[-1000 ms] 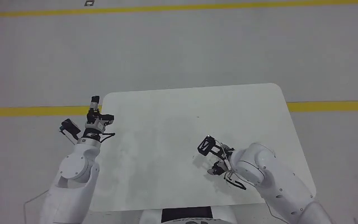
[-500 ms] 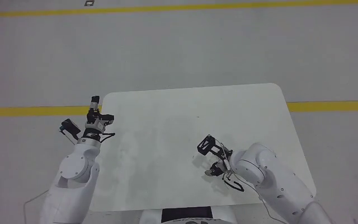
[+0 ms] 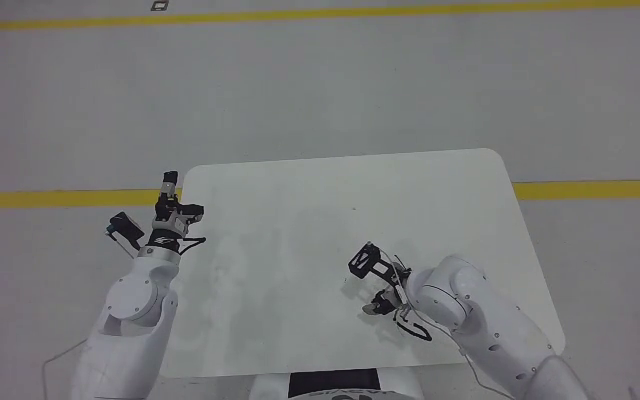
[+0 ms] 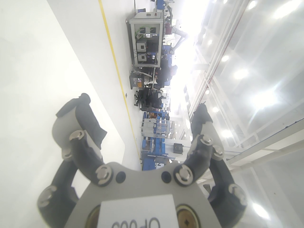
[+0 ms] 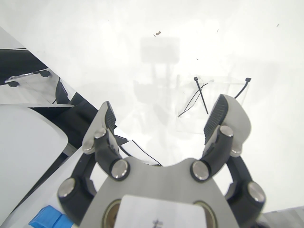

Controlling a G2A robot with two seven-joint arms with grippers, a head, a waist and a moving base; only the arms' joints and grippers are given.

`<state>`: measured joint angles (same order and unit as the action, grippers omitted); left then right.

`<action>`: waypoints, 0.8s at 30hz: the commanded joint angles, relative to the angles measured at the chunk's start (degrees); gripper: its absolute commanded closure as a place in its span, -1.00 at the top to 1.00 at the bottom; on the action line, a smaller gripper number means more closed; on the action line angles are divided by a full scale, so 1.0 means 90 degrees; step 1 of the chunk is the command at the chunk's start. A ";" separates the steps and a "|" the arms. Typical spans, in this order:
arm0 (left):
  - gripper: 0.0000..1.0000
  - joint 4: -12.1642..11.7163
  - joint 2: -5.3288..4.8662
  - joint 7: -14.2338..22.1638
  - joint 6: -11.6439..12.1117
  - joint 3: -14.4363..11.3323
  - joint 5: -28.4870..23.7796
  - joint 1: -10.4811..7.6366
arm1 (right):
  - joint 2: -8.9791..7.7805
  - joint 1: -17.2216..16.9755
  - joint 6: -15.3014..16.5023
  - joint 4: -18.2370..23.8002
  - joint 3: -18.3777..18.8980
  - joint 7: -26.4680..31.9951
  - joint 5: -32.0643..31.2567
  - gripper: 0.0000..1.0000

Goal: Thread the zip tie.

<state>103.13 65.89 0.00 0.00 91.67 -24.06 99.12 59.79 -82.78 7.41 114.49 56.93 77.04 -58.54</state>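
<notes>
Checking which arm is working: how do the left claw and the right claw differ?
The right claw hangs over the table, zip ties lying just beyond its tips; the left claw sits at the table's left edge, aimed out past it. The right claw points down at the table; the left claw lies roughly level. Both are open and empty.

Your white table [image 3: 400, 190] stands on pale grey floor [image 3: 320, 90] crossed by yellow lines [image 3: 300, 14] — beyond, an equipment cabinet [image 4: 147, 41] under bright ceiling lights [image 4: 239, 73].
</notes>
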 commanded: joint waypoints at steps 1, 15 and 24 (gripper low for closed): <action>1.00 0.0000 0.0000 0.0000 0.0000 0.0000 0.0000 0.0000 | 0.0000 -0.0022 -0.0179 -0.0043 0.0028 -0.0183 -0.0185 1.00; 1.00 0.0000 0.0000 0.0000 0.0000 0.0000 0.0000 0.0000 | -0.0022 -0.0144 -0.0299 0.0077 0.0024 -0.0215 -0.0503 -0.38; 1.00 0.0000 0.0000 0.0000 0.0000 0.0000 0.0000 0.0000 | -0.0029 -0.0160 -0.0355 0.0048 0.0039 -0.0185 -0.0637 -0.62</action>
<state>103.13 65.89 0.00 0.00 91.67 -24.06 99.12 59.52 -84.26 4.28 115.01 57.28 75.41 -64.20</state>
